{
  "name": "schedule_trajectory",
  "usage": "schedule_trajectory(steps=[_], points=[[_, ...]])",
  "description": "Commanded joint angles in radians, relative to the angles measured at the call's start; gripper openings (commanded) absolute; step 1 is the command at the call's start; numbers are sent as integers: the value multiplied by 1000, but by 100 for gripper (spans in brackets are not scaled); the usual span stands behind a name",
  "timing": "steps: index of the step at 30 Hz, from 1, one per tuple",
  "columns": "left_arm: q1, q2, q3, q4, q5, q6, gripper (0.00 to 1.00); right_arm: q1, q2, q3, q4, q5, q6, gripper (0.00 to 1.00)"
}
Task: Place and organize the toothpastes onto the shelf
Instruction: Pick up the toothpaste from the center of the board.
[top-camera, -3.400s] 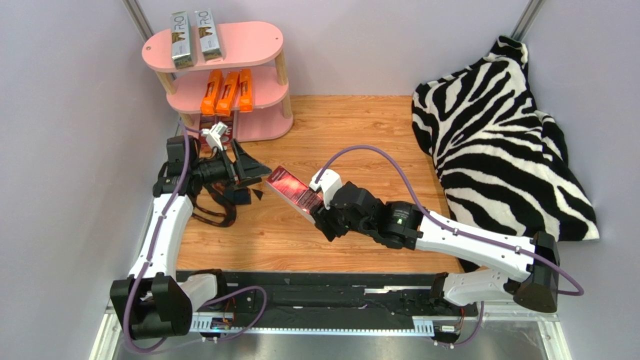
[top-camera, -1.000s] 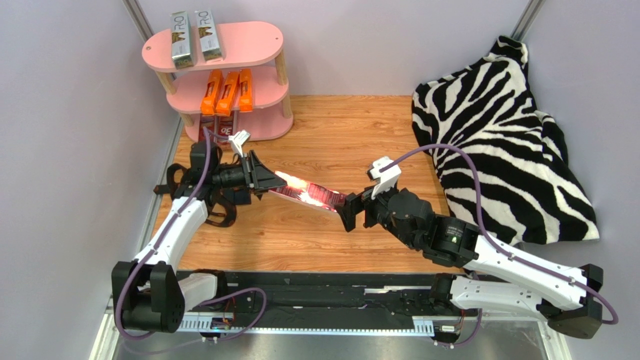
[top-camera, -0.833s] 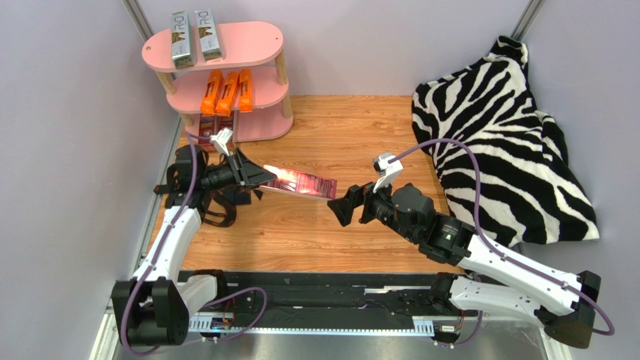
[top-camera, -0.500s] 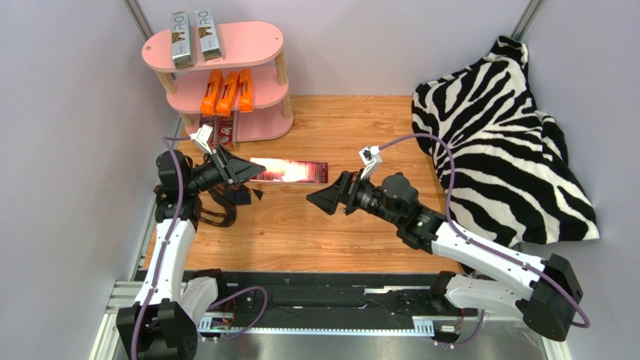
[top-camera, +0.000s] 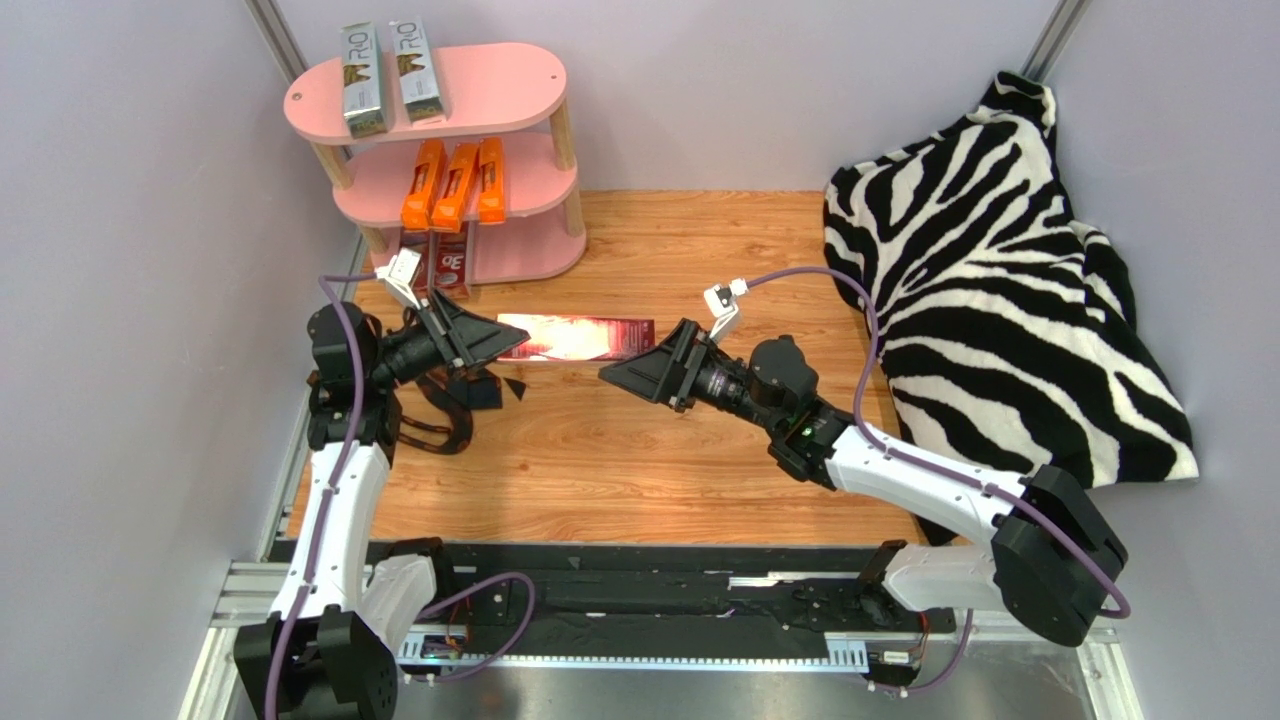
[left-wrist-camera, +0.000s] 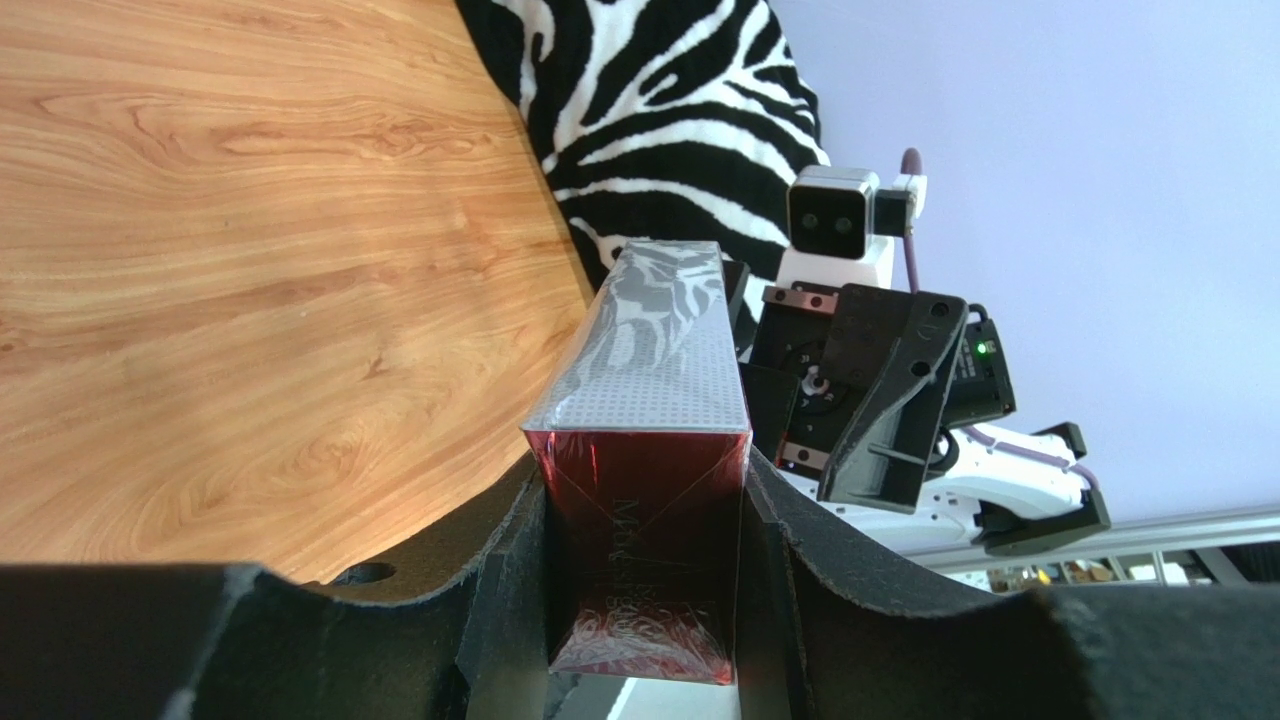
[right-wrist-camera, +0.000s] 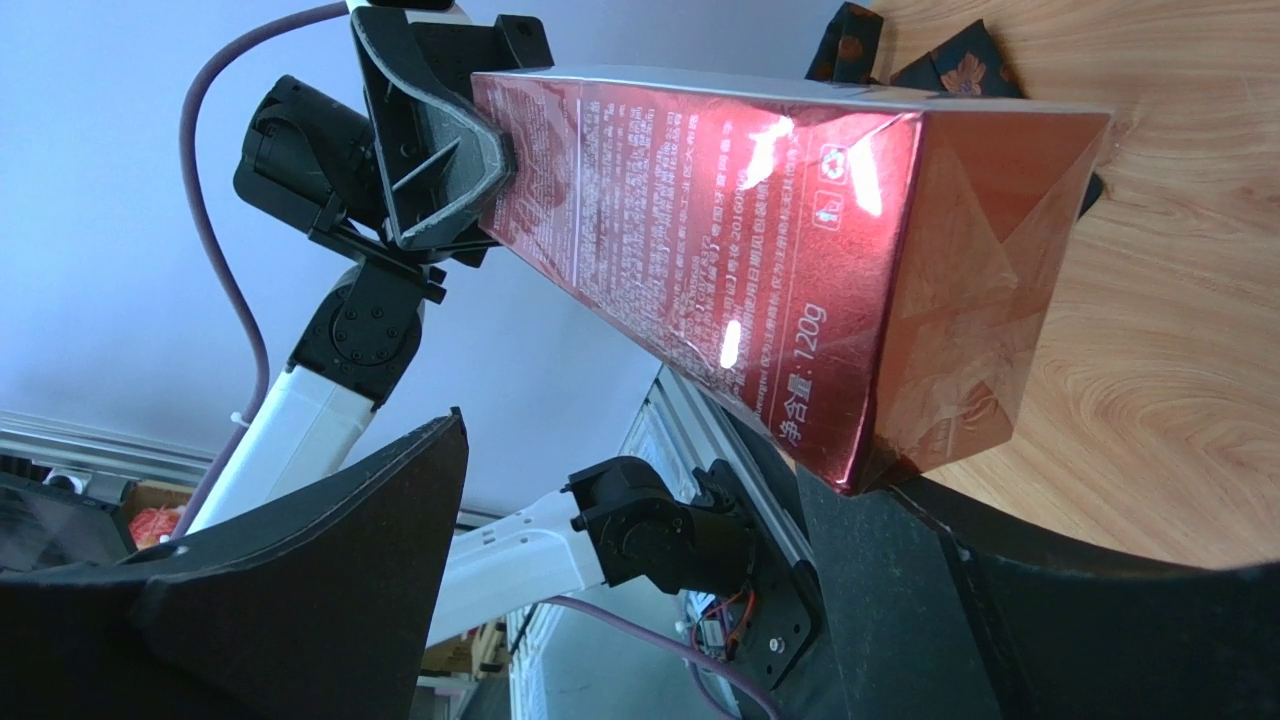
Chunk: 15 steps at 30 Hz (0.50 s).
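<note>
Wooden table (top-camera: 706, 255), pink shelf (top-camera: 511, 83) far left. Top view: arms reach toward each other; left gripper (top-camera: 519, 342) clamps one end of red carton (top-camera: 579, 336), level above table, right gripper (top-camera: 613, 368) at other end. Left wrist: carton pinched tight. Right wrist: jaws apart near free end. Likely handover; next, shelve on bottom tier.

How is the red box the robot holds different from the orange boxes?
The red box is dark red, one alone; the orange boxes are bright orange, three together. The left gripper holds the red box over the table; the orange boxes lie on the middle board of the shelf. All are long and slim.
</note>
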Motion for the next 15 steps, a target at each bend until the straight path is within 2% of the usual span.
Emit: schedule_trajectory(steps=[1,15], points=[[-1,-22,22,77,46,-58,29,-8,-25,0,53,25,14,85],[-2,-84,-64,59,122,-58,33,-58,93,112,78,33,-20,82]])
